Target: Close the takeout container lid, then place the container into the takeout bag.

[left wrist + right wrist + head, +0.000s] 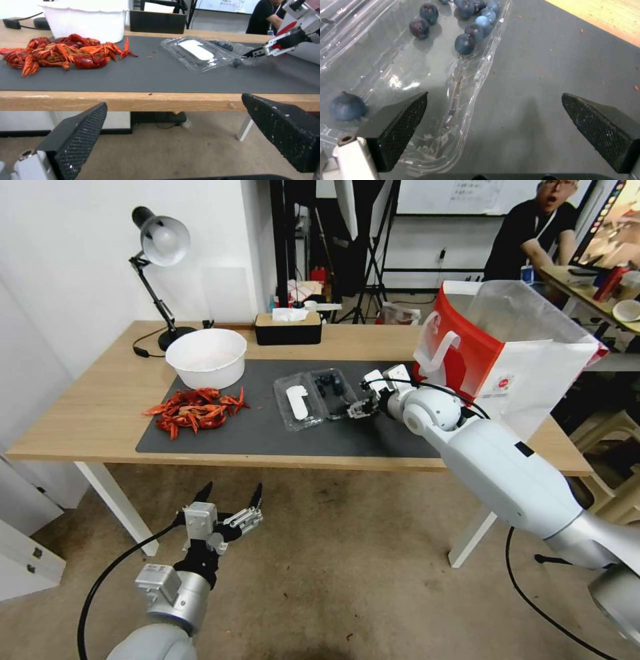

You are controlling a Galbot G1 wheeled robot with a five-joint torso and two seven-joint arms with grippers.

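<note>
Container (319,397) open flat on dark mat (267,430) atop desk (87,413), lid (298,405) beside berry half. Right claw (357,407) spread wide over its near rim. Takeout bag (513,353) upright just beyond. Left claw (230,503) wide, below desk edge.

Clear container (315,395), blue berries (476,22), red-and-white takeout bag (513,360)

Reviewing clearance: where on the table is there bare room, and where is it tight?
Free: the mat's front strip below the container, and bare wood left of the crayfish. Crowded: the open right hand sits at the container's berry half beside the takeout bag; bowl and crayfish touch. The open left hand hangs below the table edge.
</note>
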